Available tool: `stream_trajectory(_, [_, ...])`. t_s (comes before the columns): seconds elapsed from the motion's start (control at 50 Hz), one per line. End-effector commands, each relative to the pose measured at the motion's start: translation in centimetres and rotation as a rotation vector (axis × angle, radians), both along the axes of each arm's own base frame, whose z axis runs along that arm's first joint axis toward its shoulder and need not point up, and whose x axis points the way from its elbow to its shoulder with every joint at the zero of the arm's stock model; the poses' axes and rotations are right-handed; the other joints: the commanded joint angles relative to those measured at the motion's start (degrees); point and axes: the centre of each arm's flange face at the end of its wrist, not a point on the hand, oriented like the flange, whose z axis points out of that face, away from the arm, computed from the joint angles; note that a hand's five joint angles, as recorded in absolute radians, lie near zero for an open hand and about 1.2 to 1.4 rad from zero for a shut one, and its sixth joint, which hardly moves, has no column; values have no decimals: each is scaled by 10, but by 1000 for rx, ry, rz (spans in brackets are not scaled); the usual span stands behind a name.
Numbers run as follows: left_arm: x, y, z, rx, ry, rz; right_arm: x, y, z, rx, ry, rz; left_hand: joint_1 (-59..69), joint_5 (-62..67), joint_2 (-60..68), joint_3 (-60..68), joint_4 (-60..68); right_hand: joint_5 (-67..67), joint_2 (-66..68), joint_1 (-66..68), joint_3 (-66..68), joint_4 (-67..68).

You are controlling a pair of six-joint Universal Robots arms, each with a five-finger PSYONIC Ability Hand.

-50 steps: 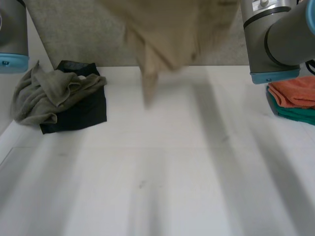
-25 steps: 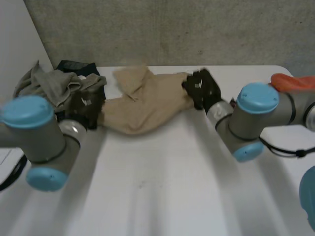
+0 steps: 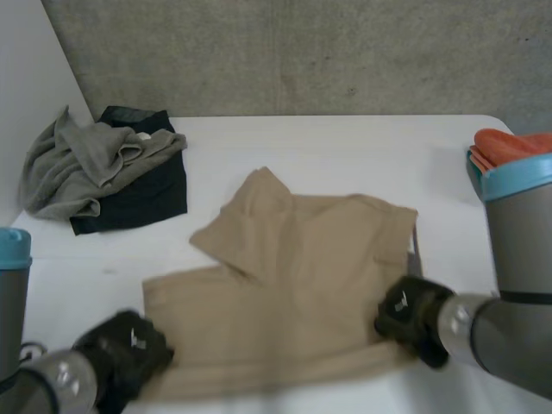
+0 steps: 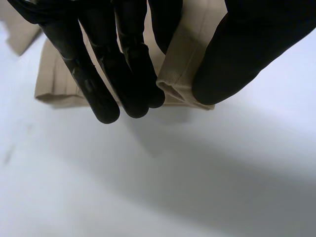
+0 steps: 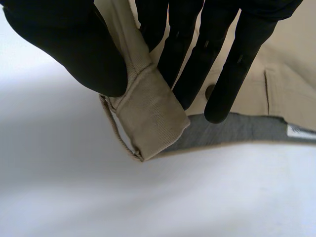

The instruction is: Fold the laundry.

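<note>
A tan pair of shorts (image 3: 293,276) lies spread on the white table (image 3: 328,147) in the head view, one leg pointing toward the far edge. My left hand (image 3: 125,354) pinches the near left corner of the garment between thumb and fingers; its wrist view shows the tan hem (image 4: 180,69) caught there. My right hand (image 3: 410,319) pinches the near right corner, where the waistband (image 5: 148,111) with a belt loop sits between thumb and fingers. A button (image 5: 210,91) and a grey inner lining (image 5: 232,131) show beside it.
A crumpled grey cloth (image 3: 82,164) lies on a dark garment (image 3: 142,194) at the far left. Folded orange cloth (image 3: 509,142) over green sits at the far right edge. A grey wall stands behind the table.
The shorts hung high in the air, then swung down toward the far side. Now both hands have drawn them toward the near edge and laid them flat.
</note>
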Motion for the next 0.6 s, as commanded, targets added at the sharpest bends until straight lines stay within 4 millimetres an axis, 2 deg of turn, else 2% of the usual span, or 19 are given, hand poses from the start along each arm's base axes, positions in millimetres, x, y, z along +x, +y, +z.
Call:
stream_trajectory(0.02, [-22,-32,13,-154,84,-60,3,-22,-7,-63,-80,8,151,127,114,117,112,114,133,166,120,112])
stream_trajectory(0.08, [-38,-62,17,-268,180,-24,7,-47,-11,-121,-148,-101,151,127,114,117,112,114,133,166,120,112])
stream_trajectory(0.1, [-50,-82,16,-333,235,-6,8,-63,-12,-164,-183,-178,151,127,114,117,112,114,133,166,120,112])
stream_trajectory(0.16, [-68,-112,17,-436,312,7,7,-86,-12,-243,-222,-289,151,127,114,117,112,114,133,166,120,112])
stream_trajectory(0.18, [-80,-130,19,-502,353,8,5,-101,-14,-304,-239,-348,151,127,114,117,112,114,133,166,120,112])
stream_trajectory(0.24, [-99,-155,22,-601,399,-5,6,-117,-15,-398,-264,-402,151,127,114,117,112,114,133,166,120,112])
stream_trajectory(0.32, [-133,-193,20,-735,475,-42,13,-147,-12,-579,-363,-418,151,127,114,117,112,114,133,166,120,112])
stream_trajectory(0.38, [-146,-210,16,-779,498,-51,19,-161,-13,-665,-421,-404,151,127,114,117,112,114,133,166,120,112])
stream_trajectory(0.4, [-152,-222,10,-799,504,-48,23,-168,-14,-713,-454,-395,151,127,114,117,112,114,133,166,120,112])
stream_trajectory(0.48, [-160,-246,-7,-827,489,-33,32,-185,-19,-811,-520,-376,151,127,114,117,112,114,133,166,120,112])
stream_trajectory(0.6, [-164,-267,-22,-857,492,-19,40,-201,-33,-864,-543,-354,151,127,114,117,112,114,133,166,120,112])
